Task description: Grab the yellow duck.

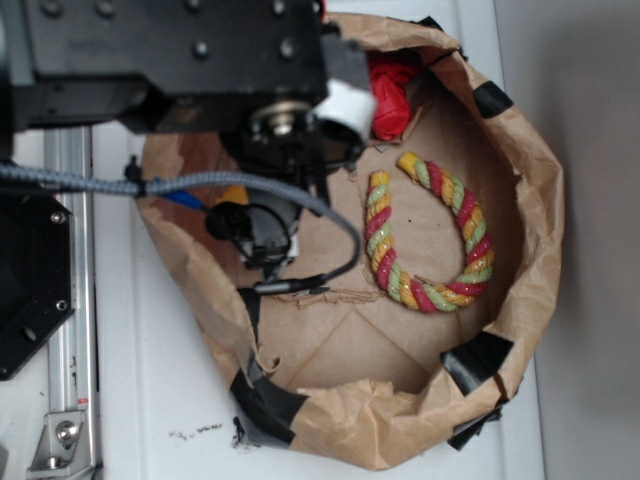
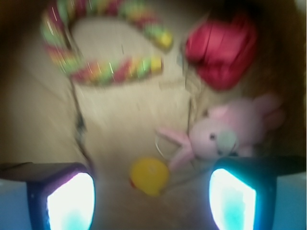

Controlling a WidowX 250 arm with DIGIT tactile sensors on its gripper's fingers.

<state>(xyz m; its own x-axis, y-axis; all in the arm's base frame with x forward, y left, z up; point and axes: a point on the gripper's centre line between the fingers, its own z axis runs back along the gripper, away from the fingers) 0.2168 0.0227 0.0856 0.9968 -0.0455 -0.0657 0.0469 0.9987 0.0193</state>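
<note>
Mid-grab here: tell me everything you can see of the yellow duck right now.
The yellow duck shows only in the blurred wrist view: a small, rounded, bright-yellow toy with a red-orange spot at its lower left, probably the beak. It lies on the brown paper floor between the open fingers, untouched by them. The pink plush bunny reaches toward it; contact is unclear.

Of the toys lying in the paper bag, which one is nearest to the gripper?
The yellow duck. It lies between the open gripper fingers; the pink plush bunny is farther off.
</note>
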